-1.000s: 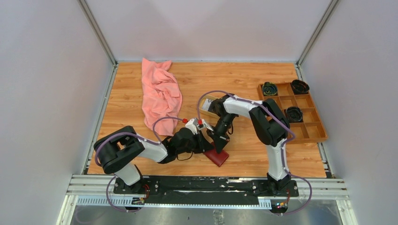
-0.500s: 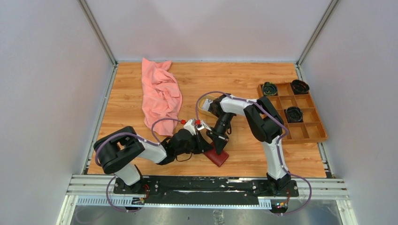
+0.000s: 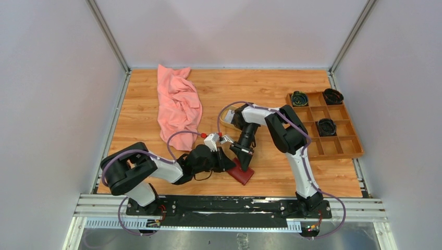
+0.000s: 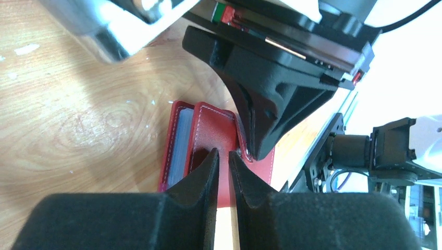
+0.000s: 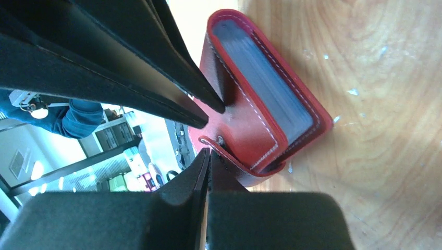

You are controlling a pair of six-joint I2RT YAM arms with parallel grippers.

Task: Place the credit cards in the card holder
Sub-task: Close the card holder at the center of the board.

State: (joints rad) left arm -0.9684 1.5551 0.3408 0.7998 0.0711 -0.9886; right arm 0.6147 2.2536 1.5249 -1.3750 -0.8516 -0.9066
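Right elbow (image 3: 285, 134) leftward, stitched card holder (image 3: 242, 174)

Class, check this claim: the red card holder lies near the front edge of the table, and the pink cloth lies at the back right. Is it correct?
No. The pink cloth lies at the back left, not right, as the top view shows. The red card holder does lie near the front edge of the table.

Pale grey walls (image 3: 52, 104) enclose wood-grain tabletop (image 3: 140, 104); aluminium rail (image 3: 359, 208) along near edge.
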